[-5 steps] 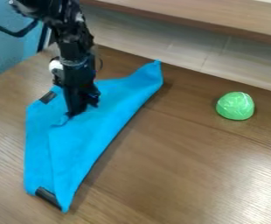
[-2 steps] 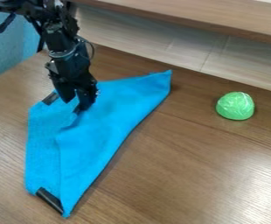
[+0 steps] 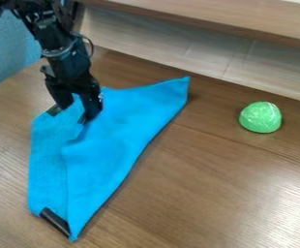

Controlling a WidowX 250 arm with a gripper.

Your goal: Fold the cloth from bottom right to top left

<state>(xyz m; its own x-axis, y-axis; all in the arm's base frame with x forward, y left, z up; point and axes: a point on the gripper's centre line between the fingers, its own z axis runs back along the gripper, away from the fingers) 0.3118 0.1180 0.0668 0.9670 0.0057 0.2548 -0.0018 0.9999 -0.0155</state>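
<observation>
My gripper [image 3: 75, 112] is at the folded cloth's [image 3: 123, 140] upper-L part in cam view; jaws spread, cloth showing btwn 'em.

"What's on the table [image 3: 204, 184]?"
"A cloth [image 3: 120, 140] at left, and a dome [image 3: 261, 117] well apart to its right."
"Where's the gripper [image 3: 74, 112]?"
"At the cloth's upper left part."
"And behind?"
"A ledge [image 3: 204, 18], beyond both cloth and dome."

No readable text, no legible labels, brands or numbers, no signs that can be read
</observation>
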